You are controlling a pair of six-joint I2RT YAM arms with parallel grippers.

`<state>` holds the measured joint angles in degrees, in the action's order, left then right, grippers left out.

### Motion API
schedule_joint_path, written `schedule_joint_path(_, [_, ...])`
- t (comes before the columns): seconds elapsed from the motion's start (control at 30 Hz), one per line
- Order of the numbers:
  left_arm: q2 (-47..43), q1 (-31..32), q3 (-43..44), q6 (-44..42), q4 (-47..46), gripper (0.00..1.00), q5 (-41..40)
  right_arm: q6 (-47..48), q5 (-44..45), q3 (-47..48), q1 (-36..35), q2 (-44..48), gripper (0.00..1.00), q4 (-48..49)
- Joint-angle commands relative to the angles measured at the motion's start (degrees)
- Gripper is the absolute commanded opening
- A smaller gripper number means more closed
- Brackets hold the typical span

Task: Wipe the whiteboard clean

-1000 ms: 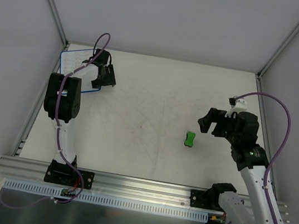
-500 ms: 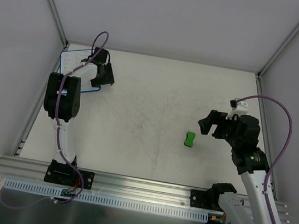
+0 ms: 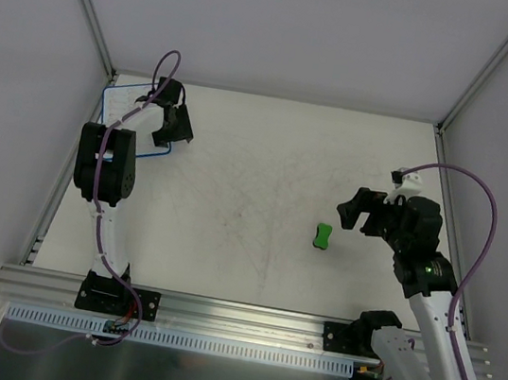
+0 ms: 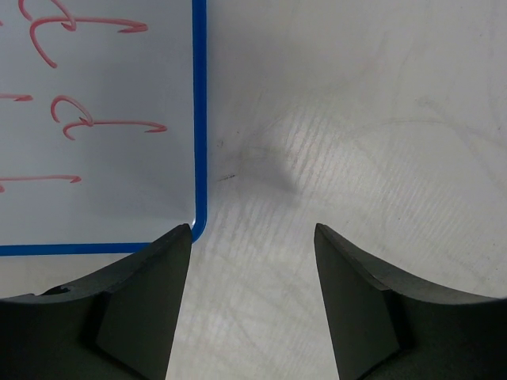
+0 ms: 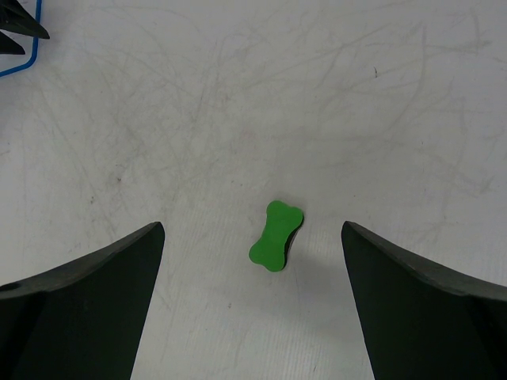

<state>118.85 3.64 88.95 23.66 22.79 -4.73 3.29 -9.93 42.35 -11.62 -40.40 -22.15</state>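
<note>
The whiteboard (image 3: 123, 106), white with a thin blue border, lies at the table's far left corner; the left arm covers part of it. In the left wrist view its near right corner (image 4: 103, 158) shows rows of red marks. My left gripper (image 3: 173, 127) is open and empty, hovering at the board's right edge; in the left wrist view (image 4: 252, 237) one finger overlaps the board's corner. The green bone-shaped eraser (image 3: 323, 236) lies on the table right of centre. My right gripper (image 3: 354, 210) is open and empty, just right of and above the eraser (image 5: 276, 235), which shows between its fingers.
The off-white tabletop (image 3: 252, 199) is scuffed. Grey walls stand at the left, back and right. An aluminium rail (image 3: 235, 313) runs along the near edge with the arm bases.
The left gripper has shifted slightly farther back along the board's right edge. The right arm has moved slightly nearer and settled; the eraser has not moved.
</note>
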Motion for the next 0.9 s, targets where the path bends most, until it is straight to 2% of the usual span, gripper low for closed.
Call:
schedule_joint_path(0.0, [0.51,-0.65,1.14,1.74,2.09,0.64,-1.15,0.58,-1.14,0.11,-0.25,1.11,0.99,1.76])
schedule_joint_path(0.37, [3.23,-0.83,0.7,3.06,3.84,0.65,1.65,0.4,-0.44,-0.95,-0.16,4.19,0.99,1.76])
schedule_joint_path(0.5, [3.32,-0.83,0.7,3.59,4.2,0.62,2.7,0.31,-0.79,-1.13,-0.25,4.89,0.99,1.76])
schedule_joint_path(0.67, [2.45,-0.39,-1.4,5.16,4.55,0.5,11.82,0.23,-0.35,-1.39,-0.25,6.21,0.99,1.67])
schedule_joint_path(0.87, [-1.68,6.28,-7.11,6.84,4.55,0.47,14.57,-0.12,-0.7,-1.21,-0.16,6.83,0.99,1.59])
